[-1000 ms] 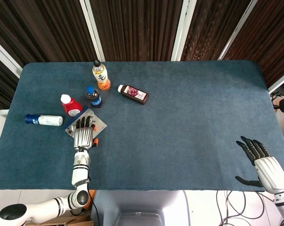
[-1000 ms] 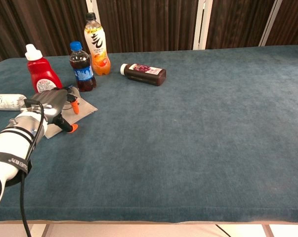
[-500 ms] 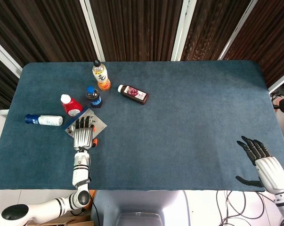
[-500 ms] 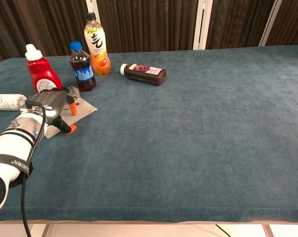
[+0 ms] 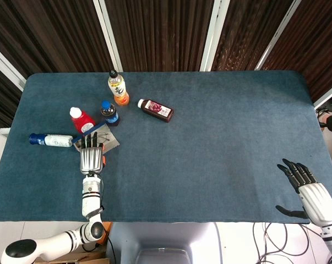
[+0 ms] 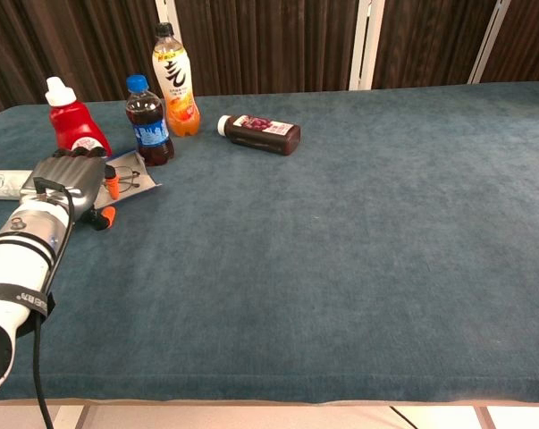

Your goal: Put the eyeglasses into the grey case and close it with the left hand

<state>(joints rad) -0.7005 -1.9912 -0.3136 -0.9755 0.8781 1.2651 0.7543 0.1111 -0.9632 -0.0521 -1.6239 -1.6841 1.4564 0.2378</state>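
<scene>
Chest view: eyeglasses (image 6: 129, 181) seemingly touching left robot hand (image 6: 69, 183).

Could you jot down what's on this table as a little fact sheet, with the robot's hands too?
Surface: blue cloth table
Left hand: lying over the grey case, fingers stretched toward the bottles
Right hand: open, holding nothing, at the table's near right edge
Eyeglasses: on the case, showing beside the left hand
Upright bottles: orange drink bottle, cola bottle, red bottle
Bottles lying down: dark juice bottle, white bottle
Case closed: cannot tell
</scene>
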